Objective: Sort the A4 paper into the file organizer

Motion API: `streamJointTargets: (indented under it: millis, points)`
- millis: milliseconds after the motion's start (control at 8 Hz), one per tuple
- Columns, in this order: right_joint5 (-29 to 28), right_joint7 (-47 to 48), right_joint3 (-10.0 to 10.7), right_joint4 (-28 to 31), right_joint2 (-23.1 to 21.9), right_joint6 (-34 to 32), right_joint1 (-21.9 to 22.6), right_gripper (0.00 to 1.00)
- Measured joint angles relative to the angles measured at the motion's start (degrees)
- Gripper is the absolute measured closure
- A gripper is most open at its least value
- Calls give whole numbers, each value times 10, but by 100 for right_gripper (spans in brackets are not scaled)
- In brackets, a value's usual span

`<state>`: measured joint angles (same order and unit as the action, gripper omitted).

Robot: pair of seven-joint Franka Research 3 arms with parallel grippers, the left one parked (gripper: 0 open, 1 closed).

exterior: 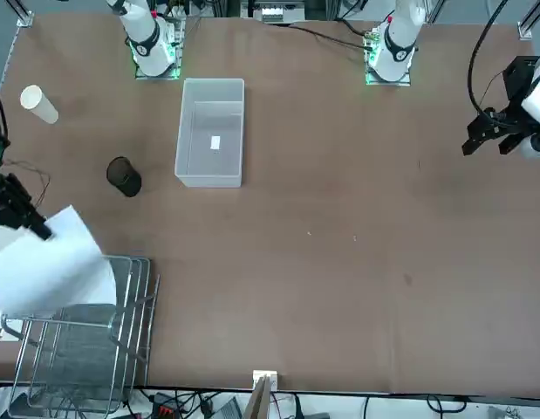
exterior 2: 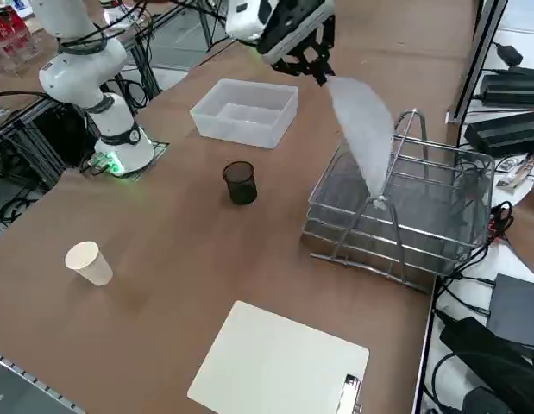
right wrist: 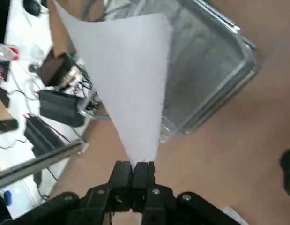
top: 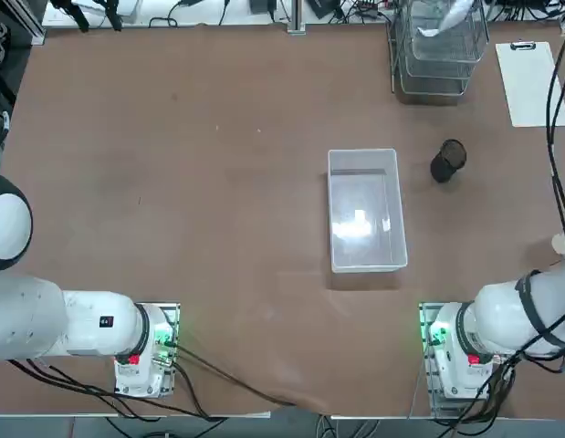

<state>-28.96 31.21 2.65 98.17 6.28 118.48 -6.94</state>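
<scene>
Right claw (right wrist: 132, 172) clamped on a corner of the A4 paper (right wrist: 126, 79), which hangs over the file organizer (right wrist: 205, 70) beneath.

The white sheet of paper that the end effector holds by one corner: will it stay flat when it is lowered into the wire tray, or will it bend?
It will probably bend. The A4 paper hangs from the right end effector, shut on one corner, and already curves downward, so it looks floppy and light. Its free edge may catch on the file organizer rim and fold rather than slide in.
</scene>
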Motion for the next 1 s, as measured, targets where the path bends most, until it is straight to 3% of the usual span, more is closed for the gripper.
streamJointTargets:
  millis: [500,1000]
  points:
    - [17,0,3,50,-5,-3,-23,98]
    - [17,46,3,61,10,44,-27,98]
